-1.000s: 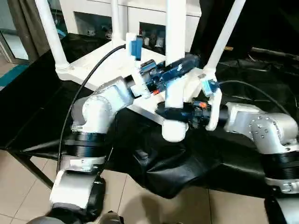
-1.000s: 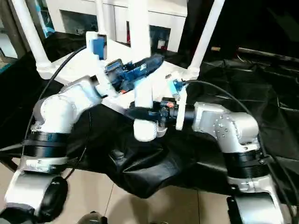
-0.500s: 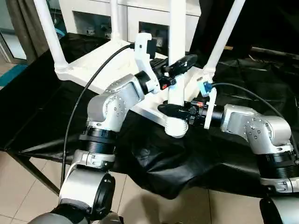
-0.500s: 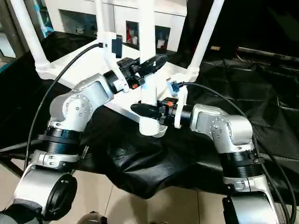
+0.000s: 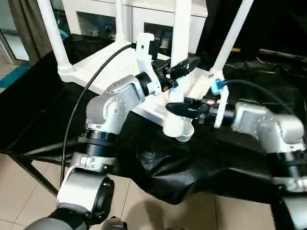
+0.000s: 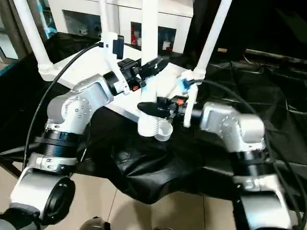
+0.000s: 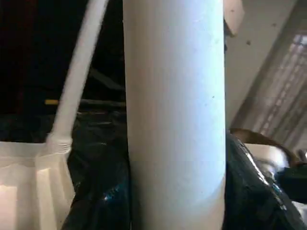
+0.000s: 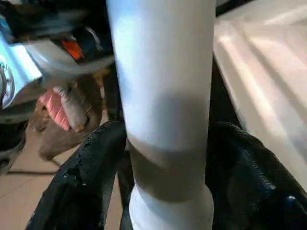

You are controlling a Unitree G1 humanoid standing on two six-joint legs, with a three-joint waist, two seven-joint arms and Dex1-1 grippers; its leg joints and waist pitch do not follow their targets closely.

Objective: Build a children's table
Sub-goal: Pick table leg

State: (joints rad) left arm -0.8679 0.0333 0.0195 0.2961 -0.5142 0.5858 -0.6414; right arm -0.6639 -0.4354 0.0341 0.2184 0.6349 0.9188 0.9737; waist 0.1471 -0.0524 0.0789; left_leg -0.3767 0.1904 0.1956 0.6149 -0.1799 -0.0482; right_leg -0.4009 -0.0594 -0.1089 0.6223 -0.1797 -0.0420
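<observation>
The children's table lies upside down on a black-draped bench, its white tabletop (image 5: 108,60) ribbed side up. Three white legs (image 5: 53,33) (image 5: 118,19) (image 5: 233,33) stand in corner sockets. A fourth leg (image 5: 180,28) stands upright at the near corner, its lower end just left of the round near socket (image 5: 187,132), whose cup shows beside it. My left gripper (image 5: 184,64) is shut on this leg (image 7: 175,115) higher up. My right gripper (image 5: 175,108) straddles the leg (image 8: 163,72) low down, open, its fingers (image 8: 91,182) on either side.
A white glass-door cabinet (image 5: 96,9) stands close behind the bench. Black cloth (image 5: 182,167) hangs over the bench's front edge above a tiled floor (image 5: 29,201). A black cable (image 5: 91,86) loops from my left wrist across the tabletop.
The right gripper has loosened on the leg and its arm has shifted sideways slightly. The leg's lower end now sits left of the near socket, whose cup has come into sight.
</observation>
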